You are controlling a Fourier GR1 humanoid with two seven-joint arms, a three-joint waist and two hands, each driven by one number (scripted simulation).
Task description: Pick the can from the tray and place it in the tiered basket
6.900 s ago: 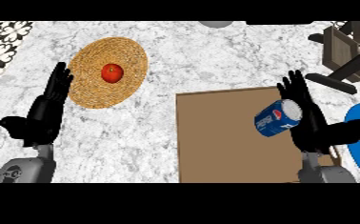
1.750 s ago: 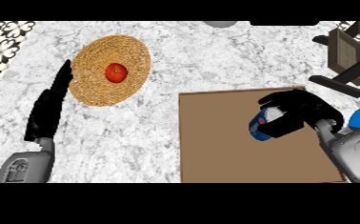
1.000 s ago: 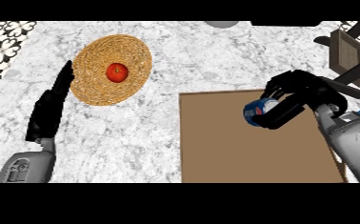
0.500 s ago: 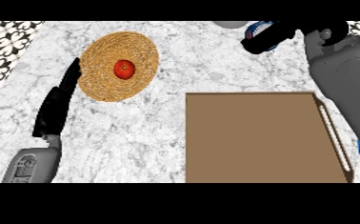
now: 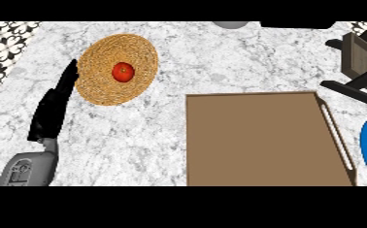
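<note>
A: Where is the blue metal can [image 5: 364, 147] found?

B: It is out of view; the blue sliver seen at the counter's right edge, beside the flat brown wooden tray [image 5: 258, 139], is another thing.

A: And the hands?

B: The right hand is not shown. The black left hand [image 5: 56, 103] is rested open, fingers straight, at the left edge beside the round woven mat [image 5: 114, 52] bearing a red tomato [image 5: 123, 72].

brown tray [image 5: 258, 139], tan woven mat [image 5: 118, 69] under a red tomato [image 5: 123, 72]. white-and-grey marbled counter [image 5: 215, 57]. black left hand [image 5: 54, 105] on a grey forearm [image 5: 28, 166]; blue sliver [image 5: 363, 142] at the right edge.
</note>
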